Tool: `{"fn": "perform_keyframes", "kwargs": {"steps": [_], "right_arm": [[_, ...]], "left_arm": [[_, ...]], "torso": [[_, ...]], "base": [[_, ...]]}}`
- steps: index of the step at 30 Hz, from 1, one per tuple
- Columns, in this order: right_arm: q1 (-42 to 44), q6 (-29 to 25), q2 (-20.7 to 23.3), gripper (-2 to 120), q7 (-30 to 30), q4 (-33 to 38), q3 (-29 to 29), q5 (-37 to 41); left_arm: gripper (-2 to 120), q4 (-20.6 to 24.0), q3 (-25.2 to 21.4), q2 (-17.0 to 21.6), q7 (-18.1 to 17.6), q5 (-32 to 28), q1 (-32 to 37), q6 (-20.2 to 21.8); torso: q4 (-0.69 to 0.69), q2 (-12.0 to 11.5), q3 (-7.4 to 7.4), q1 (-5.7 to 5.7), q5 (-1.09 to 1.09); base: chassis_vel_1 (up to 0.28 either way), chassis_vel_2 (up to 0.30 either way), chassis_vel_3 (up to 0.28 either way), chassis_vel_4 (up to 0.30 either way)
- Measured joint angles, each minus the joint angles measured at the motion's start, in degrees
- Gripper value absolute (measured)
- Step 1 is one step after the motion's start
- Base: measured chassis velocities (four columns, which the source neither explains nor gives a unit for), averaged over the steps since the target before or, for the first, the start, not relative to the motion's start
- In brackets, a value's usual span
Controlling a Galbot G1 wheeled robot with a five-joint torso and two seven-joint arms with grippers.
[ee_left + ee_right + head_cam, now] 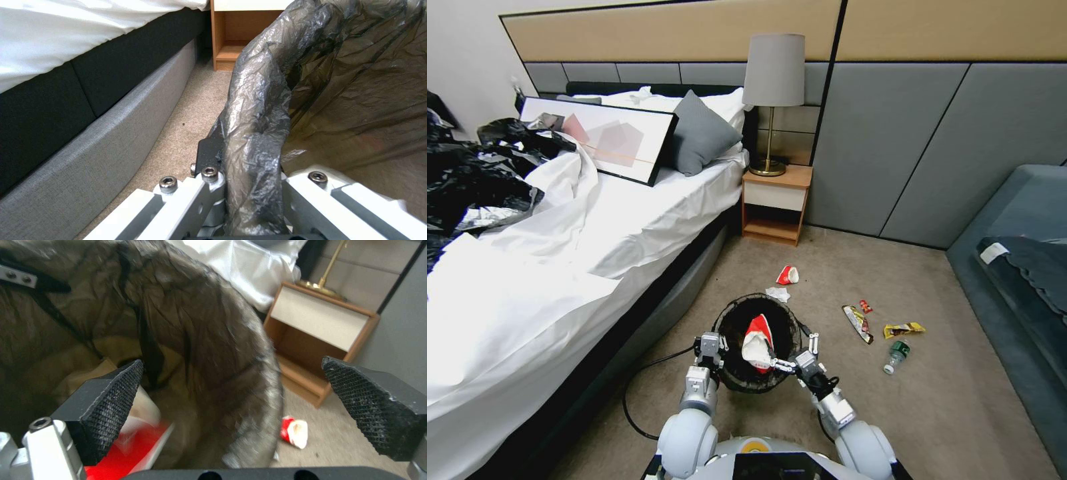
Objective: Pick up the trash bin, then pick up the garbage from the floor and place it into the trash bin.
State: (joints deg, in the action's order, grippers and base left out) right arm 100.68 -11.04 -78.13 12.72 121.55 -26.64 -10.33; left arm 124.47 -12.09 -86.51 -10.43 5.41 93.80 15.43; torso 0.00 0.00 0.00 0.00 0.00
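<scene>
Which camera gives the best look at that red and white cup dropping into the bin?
The head view: the red-and-white cup sits whole inside the trash bin. The right wrist view catches it as a blurred red patch below the open right gripper.

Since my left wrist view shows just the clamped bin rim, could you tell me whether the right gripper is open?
Observer: Yes, the right gripper is open, over the trash bin mouth.
Operator: Is anything inside the bin?
Observer: A red-and-white cup sits inside the liner, beside that gripper.
Operator: What litter is on the floor?
Observer: A second cup, a tissue, a long wrapper, a yellow wrapper and a bottle.
</scene>
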Motion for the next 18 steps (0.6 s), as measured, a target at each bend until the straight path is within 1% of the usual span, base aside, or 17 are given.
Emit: {"fn": "perform_keyframes", "kwargs": {"steps": [1,3,4,6,7,8,11,12,18], "right_arm": [[0.0,0.0,0.0,100,0.0,0.0,0.0,0.0],[0.8,5.38,0.74,100,-0.17,1.75,0.02,3.64],[0.8,5.38,0.74,100,-0.17,1.75,0.02,3.64],[1.2,10.04,1.15,100,-1.05,3.3,0.2,6.29],[1.55,14.07,1.39,100,-2.09,4.64,0.4,7.87],[1.55,14.07,1.39,100,-2.09,4.64,0.4,7.87],[2.65,19.67,1.79,100,-3.43,7.33,0.55,10.19],[3.2,20.81,1.93,100,-3.55,8.36,0.51,10.6],[4.78,20.59,1.88,100,-4.23,10.36,0.43,10.59]], "left_arm": [[1,0.0,0.0,0.0,0.0,0.0,0.0,0.0],[1,0.27,0.0,-0.01,0.01,-0.03,-0.01,0.0],[1,0.27,0.0,-0.01,0.01,-0.03,-0.01,0.0],[1,0.43,-0.06,-0.02,0.01,-0.04,0.04,0.0],[1,0.47,-0.12,-0.02,0.01,-0.04,0.07,0.0],[1,0.47,-0.12,-0.02,0.01,-0.04,0.07,0.0],[1,0.47,-0.17,-0.05,0.01,-0.12,0.01,0.0],[1,0.31,-0.19,-0.11,0.01,-0.16,-0.1,0.0],[1,-0.52,-0.37,-0.18,0.01,-0.32,-0.27,0.0]], "torso": [[0.0,0.0,0.0,0.0,0.0],[0.0,0.0,0.0,0.0,0.0],[0.0,0.0,0.0,0.0,0.0],[0.0,0.0,0.0,0.0,0.0],[0.0,0.0,0.0,0.0,0.0],[0.0,0.0,0.0,0.0,0.0],[0.0,0.0,0.0,0.0,-0.01],[0.0,0.0,0.0,0.0,0.0],[0.0,0.0,0.0,0.0,0.0]], "base": [[0.0,0.0,0.0,0.0],[0.0,0.0,0.0,0.0],[0.0,0.0,0.0,0.0],[0.0,0.0,0.0,0.0],[0.0,0.0,0.0,0.0],[0.0,0.0,0.0,0.0],[0.0,0.0,0.0,0.0],[0.0,0.0,0.0,0.0],[0.0,0.0,0.0,0.0]]}}
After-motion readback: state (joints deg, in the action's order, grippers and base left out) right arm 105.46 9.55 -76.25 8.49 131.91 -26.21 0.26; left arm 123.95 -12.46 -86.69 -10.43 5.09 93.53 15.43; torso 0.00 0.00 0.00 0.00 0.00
